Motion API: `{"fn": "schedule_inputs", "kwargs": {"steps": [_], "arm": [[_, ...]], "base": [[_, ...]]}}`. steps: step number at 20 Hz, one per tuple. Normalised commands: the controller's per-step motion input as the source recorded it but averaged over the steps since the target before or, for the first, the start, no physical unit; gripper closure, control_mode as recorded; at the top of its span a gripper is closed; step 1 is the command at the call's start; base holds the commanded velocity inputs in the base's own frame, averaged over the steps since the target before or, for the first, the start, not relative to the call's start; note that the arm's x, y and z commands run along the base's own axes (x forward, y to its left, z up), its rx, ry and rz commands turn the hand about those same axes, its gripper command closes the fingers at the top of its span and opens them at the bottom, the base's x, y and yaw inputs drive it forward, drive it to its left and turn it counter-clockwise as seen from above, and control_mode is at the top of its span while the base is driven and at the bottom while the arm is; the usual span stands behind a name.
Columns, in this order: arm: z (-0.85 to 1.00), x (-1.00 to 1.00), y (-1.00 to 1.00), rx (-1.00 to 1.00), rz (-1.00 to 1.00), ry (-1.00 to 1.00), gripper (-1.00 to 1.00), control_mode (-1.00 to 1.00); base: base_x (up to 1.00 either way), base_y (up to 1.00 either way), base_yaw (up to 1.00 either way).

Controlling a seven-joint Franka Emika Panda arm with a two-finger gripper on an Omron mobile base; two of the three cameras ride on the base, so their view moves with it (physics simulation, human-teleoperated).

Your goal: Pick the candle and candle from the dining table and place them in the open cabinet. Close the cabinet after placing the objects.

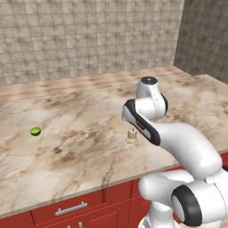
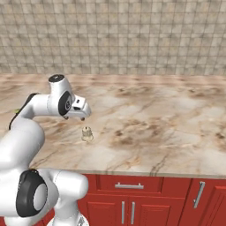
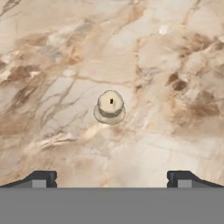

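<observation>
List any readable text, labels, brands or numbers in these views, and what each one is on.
None: no words, labels, brands or numbers can be read anywhere.
The cream candle is plain, with only a dark wick spot on top.
The dining table, the red drawer fronts, the tiled wall and the green round thing carry no markings.

Surface finishes, kitchen worktop

Counter: polished beige-brown marbled stone, smooth. Cream candle: matt, waxy. Drawer fronts: smooth red lacquer, brushed silver metal handles. Wall: matt grey-beige tiles. Arm: glossy white plastic.
</observation>
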Motion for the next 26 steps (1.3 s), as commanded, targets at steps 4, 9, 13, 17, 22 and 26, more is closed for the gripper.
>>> {"fn": "schedule_inputs", "kwargs": {"steps": [4, 9, 13, 17, 22, 26], "arm": [[-0.39, 0.30, -0.06, 0.00, 0.01, 0.00, -1.00, -1.00], [-0.39, 0.34, 0.00, 0.00, 0.01, 0.05, -1.00, -1.00], [-0.27, 0.31, 0.00, 0.00, 0.00, 0.12, -1.00, -1.00], [-0.24, 0.30, 0.00, 0.00, 0.00, 0.12, -1.00, -1.00], [-0.16, 0.35, 0.00, 0.00, 0.00, 0.05, -1.00, -1.00], [-0.15, 0.35, 0.00, 0.00, 0.00, 0.02, -1.00, -1.00]], "base": [[0.00, 0.00, 0.00], [0.00, 0.00, 0.00], [0.00, 0.00, 0.00], [0.00, 0.00, 0.00], [0.00, 0.00, 0.00], [0.00, 0.00, 0.00]]}}
